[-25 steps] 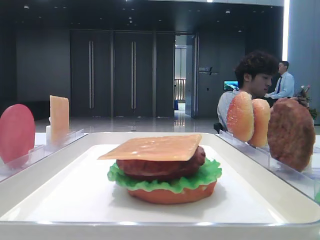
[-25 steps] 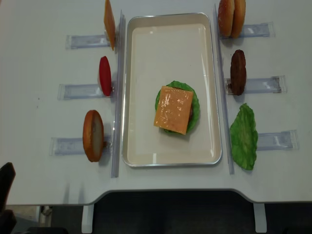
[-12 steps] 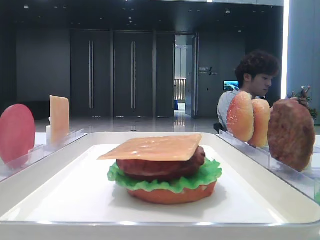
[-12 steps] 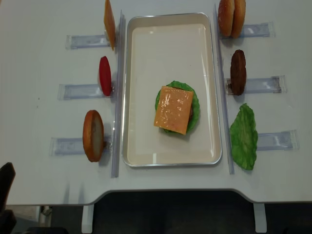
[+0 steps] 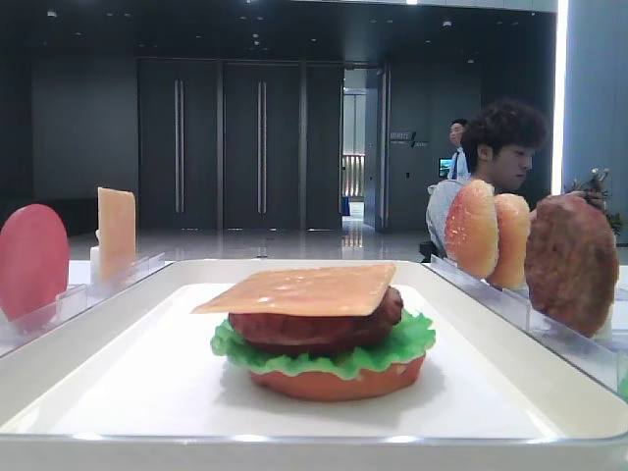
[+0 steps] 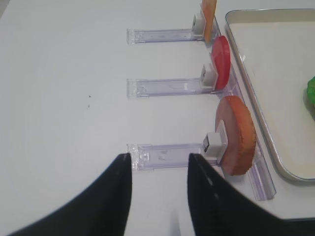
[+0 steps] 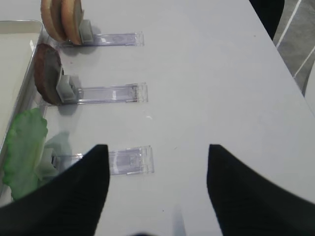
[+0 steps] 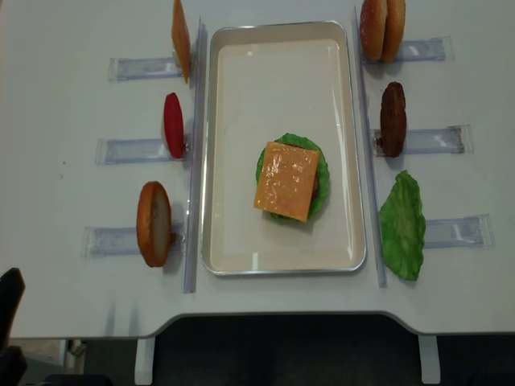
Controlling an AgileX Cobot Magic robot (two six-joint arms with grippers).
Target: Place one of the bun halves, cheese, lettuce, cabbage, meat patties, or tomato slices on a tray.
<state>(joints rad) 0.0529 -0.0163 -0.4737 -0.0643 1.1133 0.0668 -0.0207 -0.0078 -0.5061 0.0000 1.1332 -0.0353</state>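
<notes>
Surface: white table [image 8: 64, 80], dim lobby behind.
Stack: cheese [image 8: 287, 181] topped patty, lettuce and bun base near the middle of the tray [image 8: 282, 48].
Left of tray: tomato slice [image 8: 173, 125] and bun half [image 8: 153, 223] stood upright in clear holders.
Left gripper [image 6: 158, 189]: jaws apart, empty, near the bun half.
Right gripper [image 7: 157, 182]: wide apart, empty.
Risk: glossy cheese could slide if the next piece landed off-centre; an upright disc could tip when pinched.

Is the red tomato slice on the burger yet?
No, the tomato stands in its holder left of the tray; cheese tops the burger.

Matte black, ribbed tool fingers [image 7: 64, 196]
</notes>
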